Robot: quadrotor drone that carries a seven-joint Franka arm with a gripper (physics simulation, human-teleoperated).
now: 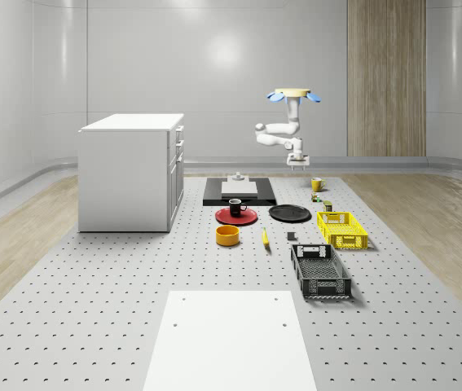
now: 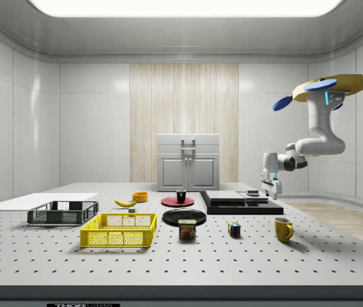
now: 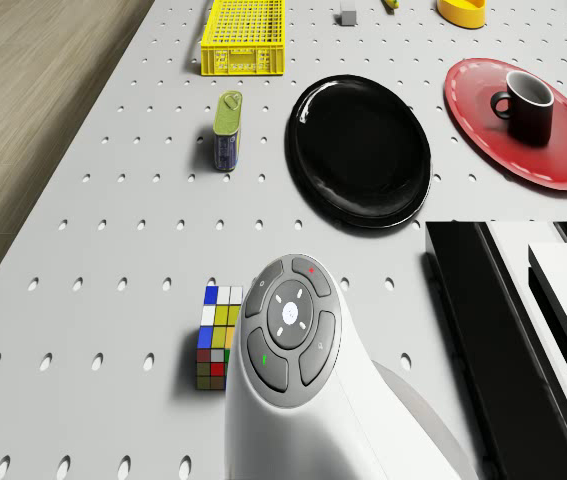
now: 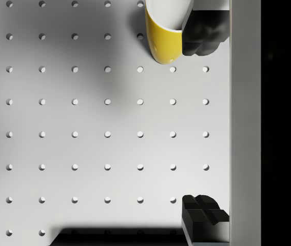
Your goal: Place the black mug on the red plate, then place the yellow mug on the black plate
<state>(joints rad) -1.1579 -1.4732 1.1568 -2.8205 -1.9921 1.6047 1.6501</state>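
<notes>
The black mug (image 1: 237, 207) (image 2: 181, 196) (image 3: 526, 105) stands upright on the red plate (image 1: 236, 217) (image 2: 170, 202) (image 3: 563, 160). Beside it lies the black plate (image 1: 289, 213) (image 2: 184, 217) (image 3: 359, 150), with nothing on it. The yellow mug (image 1: 317, 184) (image 2: 283, 229) (image 4: 167, 31) stands on the table beyond the black plate. The drone (image 1: 293, 94) (image 2: 331, 88) hovers high above that area. My gripper (image 1: 297, 163) (image 2: 273, 190) (image 4: 204, 123) hangs open above the table, between the yellow mug and the black slab. In the wrist view the mug sits beside one finger (image 4: 201, 33), outside the jaws.
A black slab with a white block (image 1: 239, 190) (image 2: 240, 201) lies close beside the gripper. A Rubik's cube (image 2: 234, 229) (image 3: 217, 337), a can (image 2: 187, 229) (image 3: 228, 130), a yellow crate (image 1: 342, 229) (image 2: 120, 230), a black crate (image 1: 320, 271), a yellow bowl (image 1: 228, 235) and a white cabinet (image 1: 133, 171) also stand around.
</notes>
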